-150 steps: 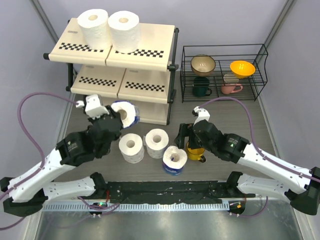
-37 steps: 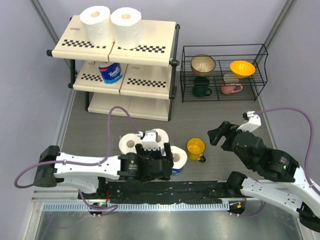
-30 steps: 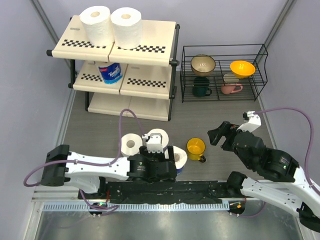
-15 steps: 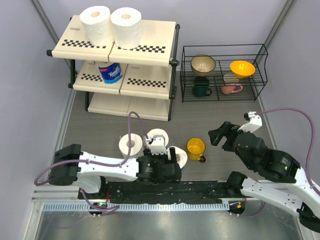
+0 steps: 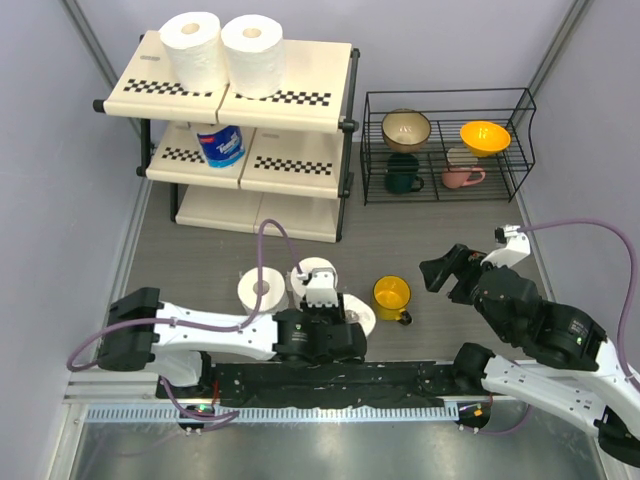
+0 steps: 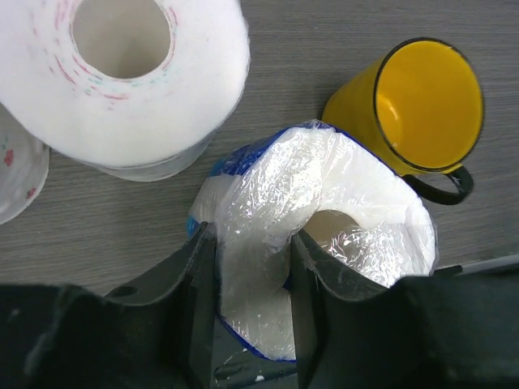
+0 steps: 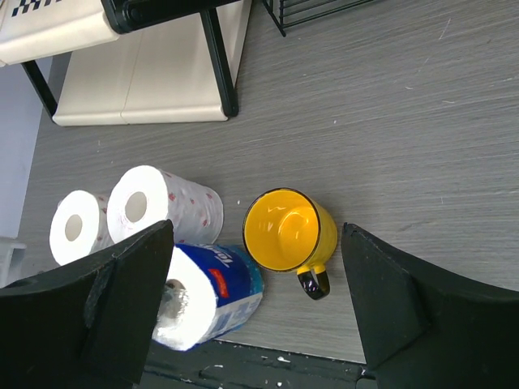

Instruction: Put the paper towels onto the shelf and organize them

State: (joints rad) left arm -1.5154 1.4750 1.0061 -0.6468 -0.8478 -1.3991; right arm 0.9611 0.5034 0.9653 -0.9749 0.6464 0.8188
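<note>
The left gripper (image 6: 251,239) is clamped on the blue-wrapped paper towel roll (image 6: 324,186), which stands upright on the table (image 5: 420,225) touching the yellow mug (image 6: 426,101). Its fingers pinch the roll's wall, though whether one finger sits inside the core cannot be confirmed. Two bare rolls (image 5: 260,290) (image 5: 315,272) stand upright just beside it. The right gripper (image 5: 440,272) hangs above the table to the right of the mug, jaws wide and holding nothing. On the shelf (image 5: 290,105), two bare rolls (image 5: 192,45) (image 5: 250,50) occupy the top tier and one wrapped roll (image 5: 220,145) the middle tier.
</note>
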